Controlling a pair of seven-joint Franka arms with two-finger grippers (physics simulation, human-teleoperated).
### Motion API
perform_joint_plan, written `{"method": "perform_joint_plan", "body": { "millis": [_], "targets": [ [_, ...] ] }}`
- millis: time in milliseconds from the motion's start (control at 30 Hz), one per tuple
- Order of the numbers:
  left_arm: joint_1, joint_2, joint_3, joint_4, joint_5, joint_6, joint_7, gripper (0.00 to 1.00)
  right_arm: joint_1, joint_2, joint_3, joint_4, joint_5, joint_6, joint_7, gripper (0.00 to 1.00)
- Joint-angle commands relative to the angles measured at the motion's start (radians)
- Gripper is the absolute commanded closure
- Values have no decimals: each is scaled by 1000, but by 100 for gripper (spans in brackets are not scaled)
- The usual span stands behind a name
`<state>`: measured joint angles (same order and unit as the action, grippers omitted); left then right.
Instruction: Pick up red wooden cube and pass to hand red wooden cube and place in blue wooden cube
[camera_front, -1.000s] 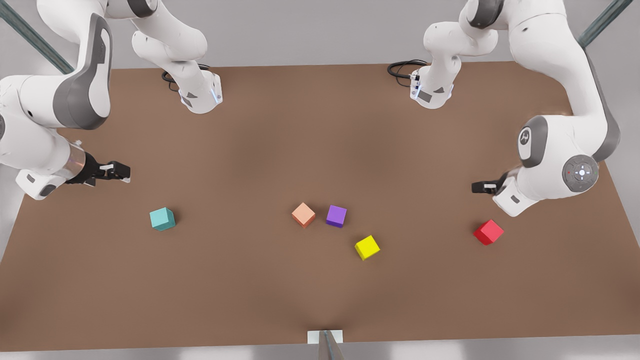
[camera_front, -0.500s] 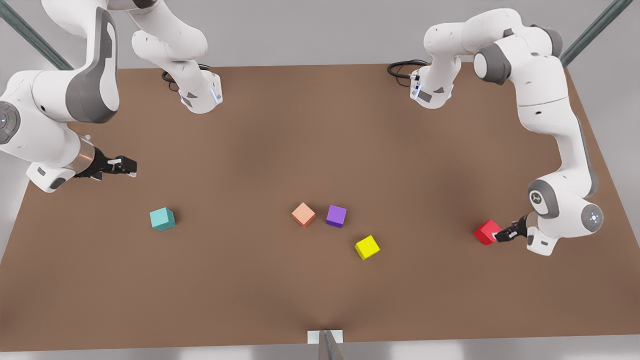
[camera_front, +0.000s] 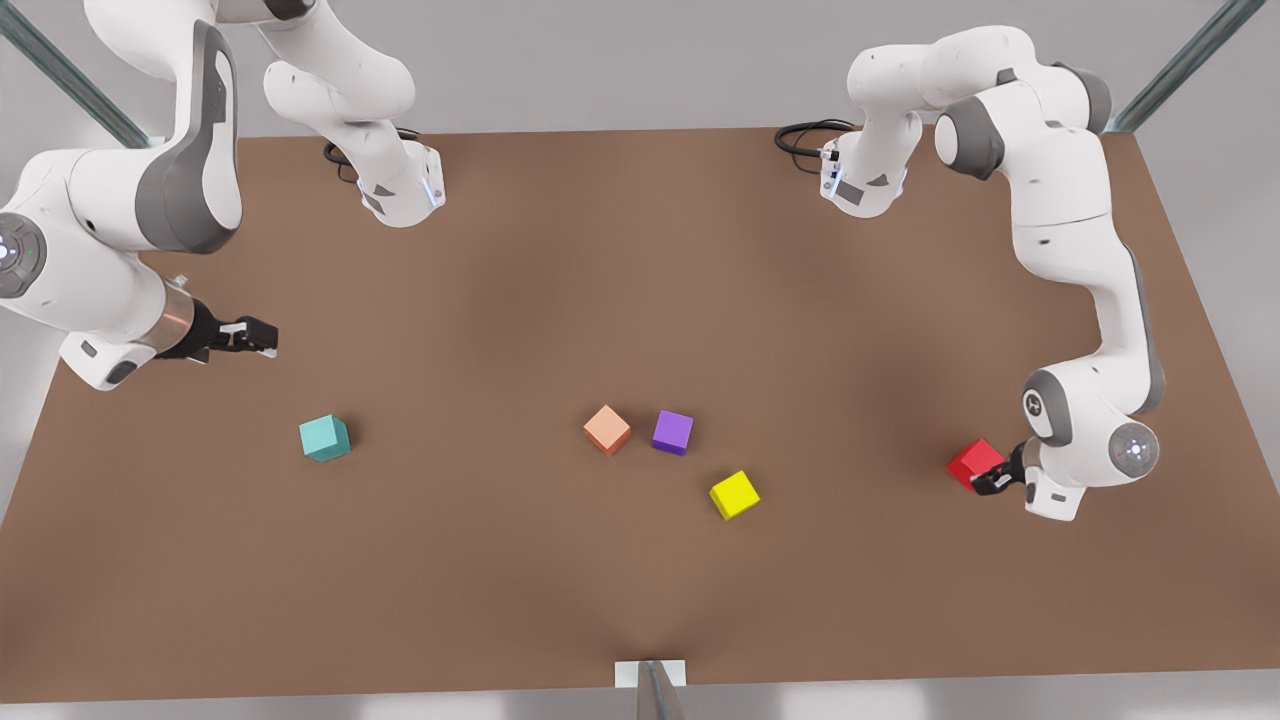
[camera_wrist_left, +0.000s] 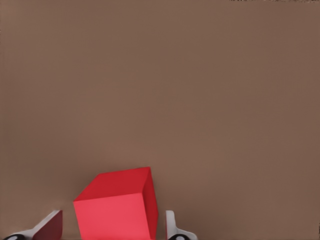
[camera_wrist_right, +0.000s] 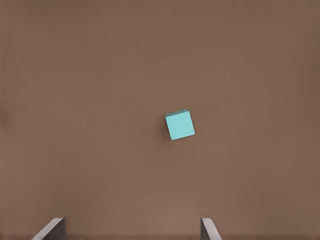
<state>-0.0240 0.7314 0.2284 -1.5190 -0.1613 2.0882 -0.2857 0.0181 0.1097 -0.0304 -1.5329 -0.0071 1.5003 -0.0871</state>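
standing next to the brown table (camera_front: 560, 280) and using the red wooden cube (camera_front: 972, 461) as my reference point. it sits flat on the tabletop over at the front view's right, and the left gripper (camera_front: 992, 482) is right down at it. from the left wrist camera the red wooden cube (camera_wrist_left: 117, 205) sits between the two pale fingertips (camera_wrist_left: 49, 226), one on each side, with a sliver of gap showing on both sides, so the jaws are spread around it and not squeezing it.

from that red cube, heading toward the front view's left: the yellow cube (camera_front: 734, 494) is the nearest one, a bit closer to the camera edge of the table. past it are the purple cube (camera_front: 673, 432) and the salmon-orange cube (camera_front: 607, 429), just beside each other but not touching. way farther across, well apart from the red one, is the blue wooden cube (camera_front: 324, 437), which looks more teal than blue, sitting alone on the table.

the right gripper (camera_front: 255, 339) hangs above the table on that far side, near the teal cube but off toward the arm bases, not touching anything. the right wrist camera looks down at the blue wooden cube (camera_wrist_right: 179, 124) with its fingertips (camera_wrist_right: 51, 229) wide apart, nothing between them.
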Motion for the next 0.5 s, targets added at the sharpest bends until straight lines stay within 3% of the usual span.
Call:
{"method": "perform_joint_plan", "body": {
  "millis": [0,467],
  "targets": [
    [2,0,0,-4,-9,4,-309,0,0,-1,0,0,2,-3,6,0],
    [7,39,-1,-35,-37,58,-371,0,0,7,0,-7,12,-6,1,0]
  ]
}}
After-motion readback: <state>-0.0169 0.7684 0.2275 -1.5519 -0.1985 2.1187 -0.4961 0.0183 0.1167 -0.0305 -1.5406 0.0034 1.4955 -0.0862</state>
